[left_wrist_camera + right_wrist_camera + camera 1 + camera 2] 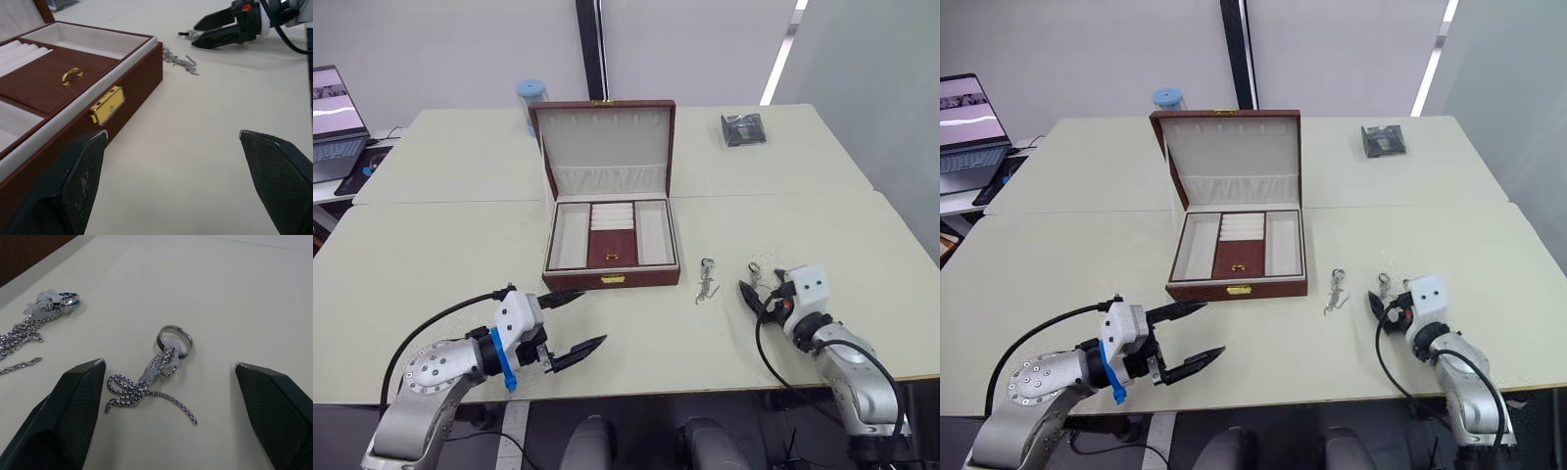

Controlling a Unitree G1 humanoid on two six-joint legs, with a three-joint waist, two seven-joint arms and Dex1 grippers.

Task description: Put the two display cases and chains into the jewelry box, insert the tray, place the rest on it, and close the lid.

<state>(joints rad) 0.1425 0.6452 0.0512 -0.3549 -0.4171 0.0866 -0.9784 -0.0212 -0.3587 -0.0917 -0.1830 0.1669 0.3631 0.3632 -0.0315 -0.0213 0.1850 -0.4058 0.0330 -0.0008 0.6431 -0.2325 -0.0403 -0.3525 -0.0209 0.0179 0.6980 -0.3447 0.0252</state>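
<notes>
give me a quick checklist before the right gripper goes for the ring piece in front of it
1. Right gripper open: ok, fingers spread either side of the ring piece.
2. Ring piece lying free on the table: ok, its chain trails toward the gripper and it lies apart from the second piece.
3. Tray seated in the jewelry box: ok, brown centre panel with gold knob sits inside.
4. Lid open: ok, standing upright.
5. Left gripper out of the way: ok, open and empty, in front of the box.
6. Display cases inside under the tray: cannot tell.
</notes>
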